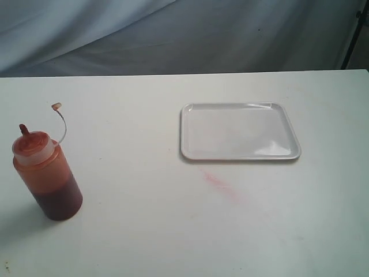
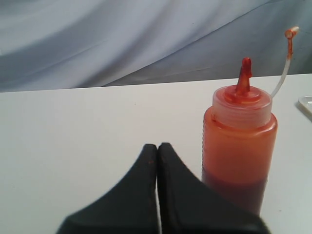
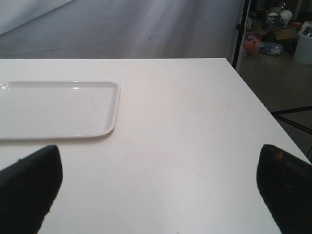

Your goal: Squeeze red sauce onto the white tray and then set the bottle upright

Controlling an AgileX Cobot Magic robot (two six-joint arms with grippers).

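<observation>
The bottle (image 1: 47,173) stands upright at the left of the white table, its red nozzle uncovered and its tethered cap (image 1: 56,106) hanging out to one side. The white tray (image 1: 240,131) lies flat right of the middle; no glossy red sauce shows on it. In the left wrist view my left gripper (image 2: 157,146) is shut on nothing, its black tips pressed together, with the bottle (image 2: 239,146) standing a little way off beside it. My right gripper (image 3: 161,161) is open wide over bare table, apart from the white tray (image 3: 58,109). Neither gripper appears in the exterior view.
A faint dull pink smear (image 1: 221,184) marks the table just in front of the tray. Grey cloth (image 1: 173,34) hangs behind the table. Beyond the table's edge in the right wrist view stand a black stand leg (image 3: 239,34) and floor clutter (image 3: 273,34).
</observation>
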